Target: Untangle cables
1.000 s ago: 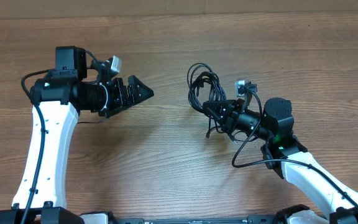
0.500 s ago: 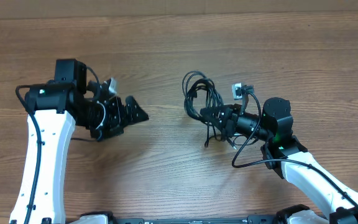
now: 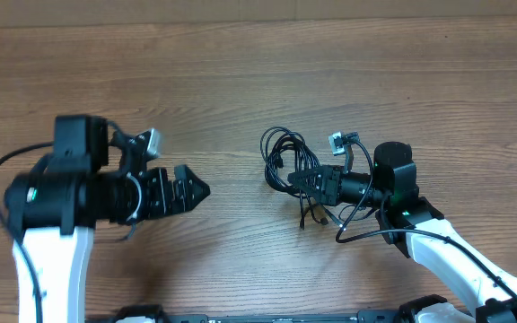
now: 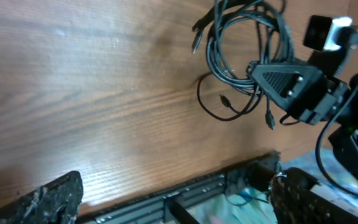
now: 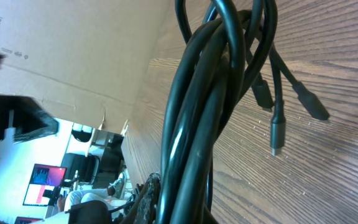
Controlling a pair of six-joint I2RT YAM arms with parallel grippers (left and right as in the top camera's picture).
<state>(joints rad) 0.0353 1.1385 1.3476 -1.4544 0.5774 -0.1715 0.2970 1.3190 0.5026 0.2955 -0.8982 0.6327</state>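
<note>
The wooden desk (image 3: pixel 330 72) carries nothing but the job itself, with your two arms set well apart across it. Your left arm (image 3: pixel 52 224) reaches in from the left side and your right arm (image 3: pixel 447 251) from the lower right.

The left gripper (image 3: pixel 187 188) points across towards the bundle with its jaws spread wide and nothing between them. It is well short of the cords and touches none of them. The right gripper (image 3: pixel 317 178) has its jaws pressed together on the cables (image 3: pixel 285 157), pinching the bundle at its lower right side, just right of the desk's middle.

From the left wrist view the cables (image 4: pixel 247 37) are one knot of overlapping loops, with a single thin loop straying out below it. From the right wrist view the strands (image 5: pixel 197 124) run side by side through the grip, packed tight. You cannot tell from these pictures whether the bundle is lifted clear or dragging on the wood.

Three small plugs (image 5: pixel 277 134) dangle free beside the strands.

By my reading, the job is barely begun. No cord lies apart from the others, so all three remain to be separated. You have one hold on the bundle. What is left calls for the empty left jaws to take a loose end or loop, so the cords can be drawn apart.
</note>
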